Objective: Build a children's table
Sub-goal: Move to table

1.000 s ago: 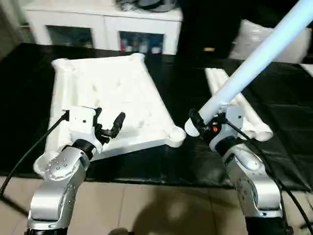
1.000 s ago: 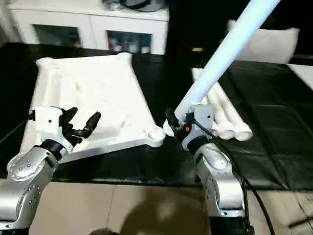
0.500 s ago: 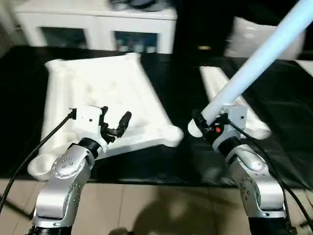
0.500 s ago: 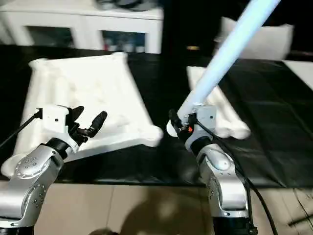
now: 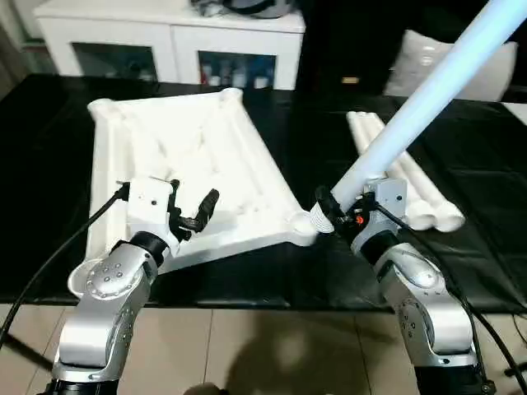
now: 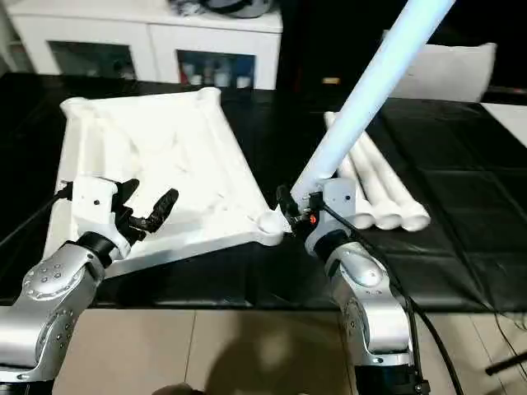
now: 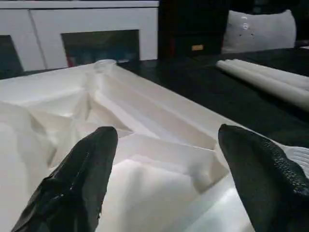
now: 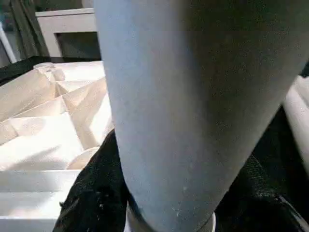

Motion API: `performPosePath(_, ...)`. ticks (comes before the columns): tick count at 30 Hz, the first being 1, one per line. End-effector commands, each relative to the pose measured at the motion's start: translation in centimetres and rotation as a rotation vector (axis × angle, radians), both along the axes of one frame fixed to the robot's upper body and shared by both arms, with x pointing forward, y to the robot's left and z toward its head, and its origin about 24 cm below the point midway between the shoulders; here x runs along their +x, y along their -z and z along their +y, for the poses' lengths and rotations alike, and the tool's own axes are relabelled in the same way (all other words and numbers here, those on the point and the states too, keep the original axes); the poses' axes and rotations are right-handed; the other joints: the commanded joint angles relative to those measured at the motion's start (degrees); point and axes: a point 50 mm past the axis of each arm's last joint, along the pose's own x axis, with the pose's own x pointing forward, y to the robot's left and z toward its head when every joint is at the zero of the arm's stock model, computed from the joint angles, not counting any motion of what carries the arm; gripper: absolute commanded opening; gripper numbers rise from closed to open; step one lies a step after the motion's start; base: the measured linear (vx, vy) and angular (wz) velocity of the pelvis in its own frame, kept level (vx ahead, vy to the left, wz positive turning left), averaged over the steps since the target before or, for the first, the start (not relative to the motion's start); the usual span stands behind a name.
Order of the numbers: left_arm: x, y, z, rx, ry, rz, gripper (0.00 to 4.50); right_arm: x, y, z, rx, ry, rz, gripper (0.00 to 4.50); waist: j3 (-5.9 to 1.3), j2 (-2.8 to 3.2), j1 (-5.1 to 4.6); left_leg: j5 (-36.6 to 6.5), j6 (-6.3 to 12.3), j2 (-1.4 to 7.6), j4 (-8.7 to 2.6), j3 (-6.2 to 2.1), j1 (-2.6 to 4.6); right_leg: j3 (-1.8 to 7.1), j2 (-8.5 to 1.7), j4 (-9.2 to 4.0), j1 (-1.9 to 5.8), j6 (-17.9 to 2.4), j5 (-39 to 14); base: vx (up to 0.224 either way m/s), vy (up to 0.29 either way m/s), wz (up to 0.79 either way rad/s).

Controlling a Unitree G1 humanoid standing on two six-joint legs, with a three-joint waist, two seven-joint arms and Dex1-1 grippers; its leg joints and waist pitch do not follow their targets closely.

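Observation:
The white table top [image 5: 189, 156] lies ribbed side up on the black surface, with round sockets at its corners. My right gripper [image 5: 333, 211] is shut on the thick lower end of one white leg [image 5: 428, 90], which slants up and away to the right. That end hangs just beside the near right corner socket [image 5: 301, 223]. My left gripper [image 5: 191, 204] stands open over the top's near edge with nothing between its fingers [image 7: 72, 183]. Three more legs [image 5: 403, 177] lie side by side on the right.
A white cabinet with glass doors [image 5: 173, 41] stands behind the black surface, and a grey cushion [image 5: 416, 58] sits at the back right. The black surface's front edge runs just under both forearms, with tiled floor [image 5: 247, 346] below. A black cable [image 5: 58, 255] trails from my left wrist.
The camera has shifted. The held leg's lower end sits slightly nearer the near right corner socket. The left gripper stays open over the top's near edge.

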Motion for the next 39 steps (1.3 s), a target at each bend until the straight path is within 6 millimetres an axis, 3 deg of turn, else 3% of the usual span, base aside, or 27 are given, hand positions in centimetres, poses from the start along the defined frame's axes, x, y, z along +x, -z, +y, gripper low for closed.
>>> performPosePath(1, 0.25, -0.01, -0.20, 0.017, 0.007, 0.005, 3.85, 0.12, -0.09, -0.34, 0.002, 0.014, 0.002, 1.89, -2.71, 0.11, -0.28, -30.99, -7.94, 5.27, -7.36, -3.83, 2.07, 0.92, -1.47, -3.65, -0.27, -2.79, -25.08, 0.000, 0.000, 0.00)
performPosePath(9, 0.29, -0.06, -0.27, 0.017, 0.015, 0.001, 3.85, 0.11, -0.01, -0.24, -0.001, 0.013, 0.005, 1.89, -2.68, 0.35, -0.74, -30.75, -7.88, 5.51, -7.43, -3.82, 1.89, 0.89, -0.93, -3.60, -0.50, -3.73, -24.39, 0.000, 0.000, 0.00)
performPosePath(13, 0.29, -0.17, -0.37, -0.004, 0.016, -0.007, 3.85, 0.08, 0.04, -0.27, -0.004, 0.013, 0.006, 1.89, -2.93, 0.20, -0.71, -27.97, -7.13, 5.55, -7.35, -3.55, 1.73, 1.00, -0.86, -3.29, -0.25, -4.78, -20.71, 0.000, 0.000, 0.00)
performPosePath(14, 0.29, -0.17, -0.37, -0.004, 0.015, -0.007, 3.85, 0.08, 0.04, -0.27, -0.005, 0.013, 0.006, 1.89, -3.02, 0.02, -0.64, -26.15, -4.97, 5.17, -7.02, -2.86, 1.45, 1.35, -1.69, -3.54, -0.12, -5.65, -20.13, 0.000, 0.000, 0.00)
performPosePath(15, 0.30, -0.09, -0.35, 0.002, 0.015, -0.001, 3.85, 0.09, 0.06, -0.28, -0.006, 0.014, 0.007, 1.89, -3.13, -0.28, -0.22, -22.73, -1.13, 4.81, -6.11, -2.25, 0.76, 2.32, -3.69, -4.33, 0.59, -6.72, -20.36, 0.000, 0.000, 0.00)
performPosePath(16, 0.30, -0.09, -0.35, 0.002, 0.015, -0.001, 3.85, 0.09, 0.06, -0.28, -0.006, 0.014, 0.007, 1.89, -3.35, -0.73, 1.02, -17.40, 3.21, 4.86, -3.27, -2.55, -0.04, 4.79, -7.94, -5.84, 1.70, -7.50, -21.25, 0.000, 0.000, 0.00)
performPosePath(17, 0.31, -0.07, -0.34, 0.004, 0.014, 0.001, 3.85, 0.09, 0.06, -0.28, -0.007, 0.013, 0.007, 1.89, -3.40, -1.00, 1.72, -14.53, 4.73, 5.15, -1.10, -3.32, -0.58, 6.50, -10.81, -6.76, 2.34, -7.83, -22.82, 0.017, 0.057, 0.00)
performPosePath(18, 0.32, -0.08, -0.33, 0.010, 0.015, -0.002, 3.85, 0.09, 0.07, -0.28, -0.010, 0.013, 0.007, 1.89, -3.10, -0.75, 2.44, -11.87, 4.88, 6.51, 2.34, -5.77, -1.75, 8.47, -15.24, -8.20, 2.66, -8.98, -29.45, 0.017, 0.057, 0.00)
performPosePath(19, 0.32, -0.10, -0.33, 0.013, 0.016, -0.004, 3.85, 0.09, 0.07, -0.28, -0.011, 0.012, 0.007, 1.89, -2.95, 0.44, 2.42, -10.86, 4.01, 7.05, 1.13, -7.42, -2.05, 6.96, -13.38, -7.72, 2.41, -10.40, -32.50, 0.012, 0.107, -0.06)
performPosePath(20, 0.33, -0.09, -0.32, 0.014, 0.015, -0.004, 3.85, 0.08, 0.10, -0.28, -0.012, 0.012, 0.008, 1.89, -2.92, 0.93, 2.02, -11.77, 4.38, 6.96, -2.01, -7.51, -1.72, 4.39, -9.37, -6.32, 2.27, -10.67, -31.09, 0.033, 0.119, -0.07)
performPosePath(21, 0.33, -0.08, -0.32, 0.015, 0.014, -0.003, 3.85, 0.07, 0.11, -0.28, -0.013, 0.011, 0.008, 1.89, -3.86, 2.72, 0.43, -11.40, 3.67, 6.05, -5.97, -6.10, 2.53, -1.15, 2.15, -0.58, -1.39, -8.13, -21.13, 0.033, 0.119, -0.07)
performPosePath(22, 0.33, -0.06, -0.31, 0.014, 0.012, -0.002, 3.85, 0.07, 0.12, -0.28, -0.013, 0.011, 0.009, 1.89, -3.86, 2.72, 0.43, -11.40, 3.67, 6.05, -5.97, -6.10, 2.53, -1.15, 2.15, -0.58, -1.39, -8.13, -21.13, 0.031, 0.132, 0.05)
performPosePath(23, 0.31, -0.05, -0.30, 0.014, 0.012, 0.000, 3.85, 0.04, 0.17, -0.27, -0.014, 0.011, 0.011, 1.89, -3.95, 3.13, -0.37, -2.19, 0.02, 6.47, -7.31, -5.40, 2.39, -3.06, 4.79, 5.38, -2.39, -5.23, -5.48, 0.011, 0.119, 0.11)
performPosePath(24, 0.30, -0.04, -0.30, 0.014, 0.012, 0.000, 3.85, 0.03, 0.19, -0.26, -0.014, 0.010, 0.012, 1.89, -3.77, 2.87, 0.08, 1.98, -4.81, 7.12, -7.28, -5.50, 1.93, -2.70, 3.57, 5.05, -2.27, -4.18, -1.55, 0.011, 0.119, 0.11)
performPosePath(25, 0.30, -0.04, -0.30, 0.014, 0.012, 0.000, 3.85, 0.02, 0.20, -0.26, -0.014, 0.010, 0.012, 1.89, -3.80, 2.48, 0.02, 2.00, -7.35, 7.16, -7.02, -5.60, 1.91, -2.40, 2.65, 4.42, -1.83, -4.37, 0.09, -0.004, 0.077, 0.03)
performPosePath(26, 0.30, -0.04, -0.30, 0.014, 0.012, 0.001, 3.85, 0.01, 0.24, -0.25, -0.014, 0.008, 0.014, 1.89, -3.79, 0.99, 0.17, -4.04, -10.70, 6.17, -6.66, -4.94, 1.59, -1.04, 0.41, 2.39, -0.61, -4.93, 0.86, 0.000, 0.000, 0.00)
performPosePath(27, 0.30, -0.04, -0.30, 0.014, 0.012, 0.001, 3.85, 0.01, 0.26, -0.25, -0.015, 0.008, 0.015, 1.89, -3.82, 0.35, 0.84, -11.58, -10.21, 5.54, -5.43, -4.92, 0.59, 1.03, -2.95, 0.89, 0.87, -8.27, -0.76, 0.000, 0.000, 0.00)
performPosePath(28, 0.30, -0.04, -0.30, 0.014, 0.012, 0.001, 3.85, 0.01, 0.26, -0.25, -0.015, 0.008, 0.015, 1.89, -3.82, 0.35, 0.84, -11.58, -10.21, 5.54, -5.43, -4.92, 0.59, 1.03, -2.95, 0.89, 0.87, -8.27, -0.76, 0.000, 0.000, 0.00)
performPosePath(29, 0.30, -0.06, -0.29, 0.015, 0.012, 0.000, 3.85, 0.00, 0.29, -0.23, -0.015, 0.007, 0.017, 1.89, -3.10, 0.67, 1.11, -20.16, -7.34, 6.14, -5.29, -5.50, 0.17, 1.87, -4.63, -0.79, 0.87, -11.07, -11.64, -0.052, -0.005, -0.03)
performPosePath(31, 0.30, -0.06, -0.28, 0.016, 0.013, 0.000, 3.85, 0.00, 0.31, -0.23, -0.015, 0.007, 0.018, 1.89, -2.62, 0.80, 0.45, -28.80, -8.28, 6.60, -6.12, -6.12, 0.58, 1.43, -3.40, -1.19, 0.08, -9.57, -21.09, -0.026, -0.002, -0.02)
performPosePath(33, 0.29, -0.06, -0.26, 0.016, 0.014, -0.001, 3.85, -0.03, 0.34, -0.20, -0.015, 0.006, 0.019, 1.89, -2.55, 0.84, 0.18, -31.74, -9.40, 6.53, -6.35, -6.34, 0.62, 1.33, -3.24, -1.30, -0.14, -8.40, -22.71, 0.000, 0.000, 0.00)
performPosePath(37, 0.28, -0.08, -0.24, 0.024, 0.016, -0.004, 3.85, -0.06, 0.35, -0.16, -0.015, 0.005, 0.018, 1.89, -2.39, 0.71, 0.21, -32.24, -9.26, 6.42, -6.11, -6.24, 0.85, 1.64, -3.63, -1.92, -0.60, -7.53, -24.87, 0.000, 0.000, 0.00)
performPosePath(38, 0.30, -0.14, -0.28, 0.047, 0.017, -0.009, 3.85, -0.07, 0.34, -0.16, -0.015, 0.004, 0.017, 1.89, -2.41, 0.84, 0.15, -32.19, -9.86, 6.68, -6.25, -6.55, 0.92, 1.51, -3.19, -1.72, -0.63, -7.35, -24.15, 0.000, 0.000, 0.00)
performPosePath(39, 0.31, -0.18, -0.32, 0.064, 0.017, -0.014, 3.85, -0.08, 0.33, -0.17, -0.015, 0.003, 0.017, 1.89, -2.42, 1.17, -0.02, -33.47, -11.93, 7.17, -6.76, -7.08, 1.13, 1.13, -1.88, -1.22, -0.67, -6.41, -21.64, 0.000, 0.000, 0.00)
